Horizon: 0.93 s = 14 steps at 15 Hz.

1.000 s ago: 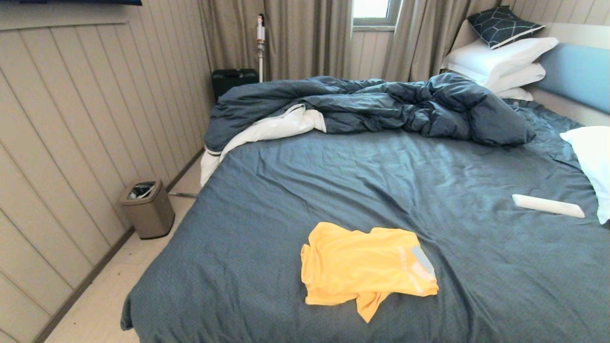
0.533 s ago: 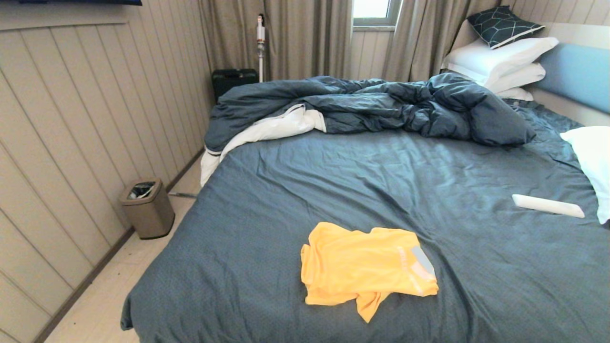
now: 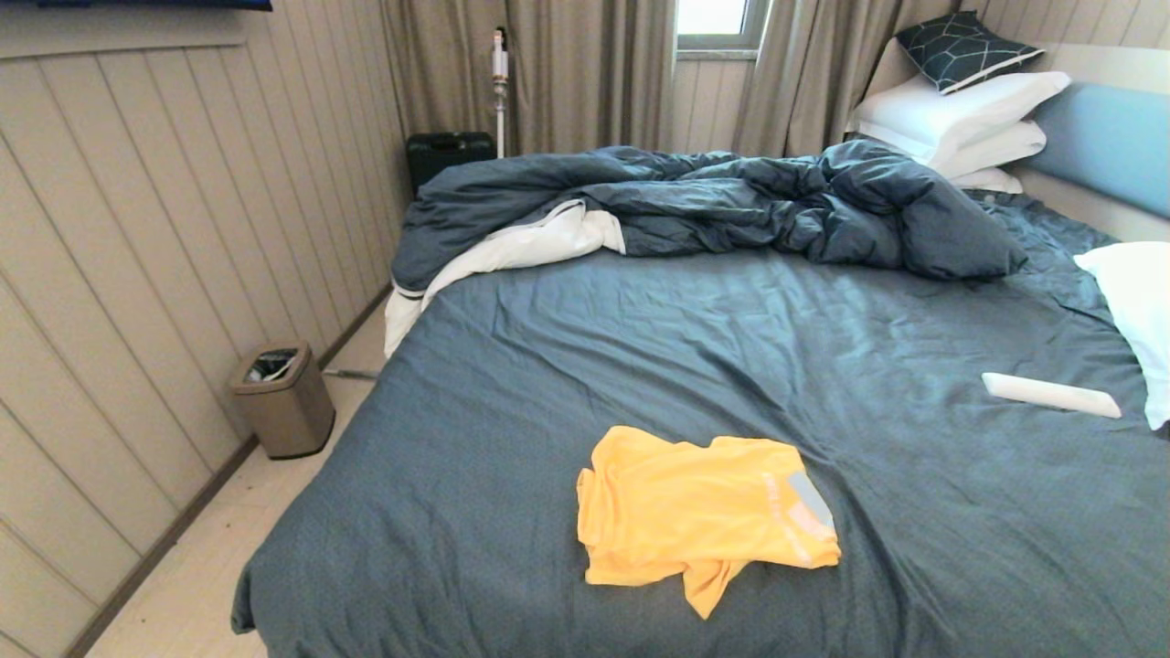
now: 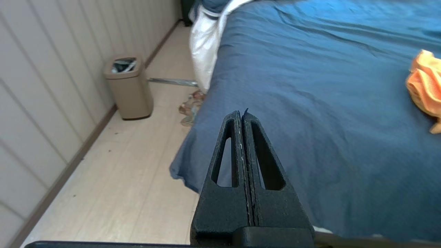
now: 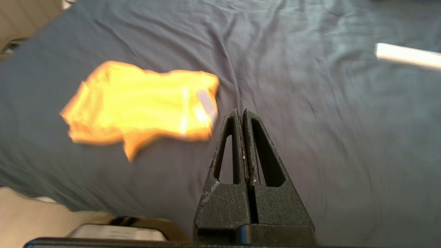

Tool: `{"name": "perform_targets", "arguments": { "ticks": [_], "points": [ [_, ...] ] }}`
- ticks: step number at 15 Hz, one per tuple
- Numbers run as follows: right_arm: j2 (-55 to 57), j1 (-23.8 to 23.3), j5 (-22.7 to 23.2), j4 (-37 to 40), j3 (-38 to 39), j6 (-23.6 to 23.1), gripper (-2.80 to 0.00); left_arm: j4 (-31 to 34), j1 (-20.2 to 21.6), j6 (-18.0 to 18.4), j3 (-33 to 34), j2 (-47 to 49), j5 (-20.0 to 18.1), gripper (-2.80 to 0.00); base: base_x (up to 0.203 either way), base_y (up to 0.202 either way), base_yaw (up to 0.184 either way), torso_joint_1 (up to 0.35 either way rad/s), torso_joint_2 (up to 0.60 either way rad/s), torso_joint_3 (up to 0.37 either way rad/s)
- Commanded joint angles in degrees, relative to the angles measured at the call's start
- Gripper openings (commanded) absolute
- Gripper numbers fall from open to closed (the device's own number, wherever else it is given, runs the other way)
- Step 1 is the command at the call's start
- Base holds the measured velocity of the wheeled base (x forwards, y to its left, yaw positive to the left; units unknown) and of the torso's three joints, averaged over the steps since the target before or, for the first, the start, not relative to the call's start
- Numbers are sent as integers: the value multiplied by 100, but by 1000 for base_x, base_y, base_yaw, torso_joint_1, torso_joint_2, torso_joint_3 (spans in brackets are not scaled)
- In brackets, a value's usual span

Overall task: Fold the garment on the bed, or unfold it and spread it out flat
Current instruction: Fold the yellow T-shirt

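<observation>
The garment [image 3: 699, 519], a yellow-orange T-shirt, lies loosely folded and rumpled on the near middle of the bed [image 3: 695, 347], with a pale printed patch at its right edge. Neither arm shows in the head view. In the left wrist view my left gripper [image 4: 241, 113] is shut and empty, held above the bed's near left corner, with the garment [image 4: 424, 86] far off to one side. In the right wrist view my right gripper [image 5: 240, 111] is shut and empty, above the sheet just beside the garment [image 5: 137, 103] and not touching it.
A rumpled dark blue duvet [image 3: 713, 206] lies across the far side of the bed. White pillows [image 3: 960, 114] lean by the light blue headboard [image 3: 1111, 146]. A white remote-like bar [image 3: 1051, 395] rests on the sheet at right. A bin [image 3: 283, 400] stands on the floor at left.
</observation>
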Motion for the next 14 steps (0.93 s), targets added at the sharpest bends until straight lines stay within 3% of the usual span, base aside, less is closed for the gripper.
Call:
{"name": "perform_targets", "arguments": {
  "ticks": [1, 5, 8, 11, 14],
  "points": [
    [1942, 116, 30, 0, -982, 29, -280, -1, 6, -2, -5, 0, 1, -280, 0, 0, 0, 0, 0, 0],
    [4343, 456, 46, 57, -2562, 185, -280, 35, -3, 7, -5, 0, 1, -280, 0, 0, 0, 0, 0, 0],
    [6218, 1027, -38, 932, -4454, 742, -280, 61, -3, 7, -22, 0, 1, -280, 0, 0, 0, 0, 0, 0],
    [7461, 1967, -279, 2253, -5761, 1389, -280, 78, -3, 7, -22, 0, 1, -280, 0, 0, 0, 0, 0, 0],
    [8417, 3061, -667, 2612, -6015, 1548, -280, 78, -3, 7, -22, 0, 1, -280, 0, 0, 0, 0, 0, 0]
  ]
}}
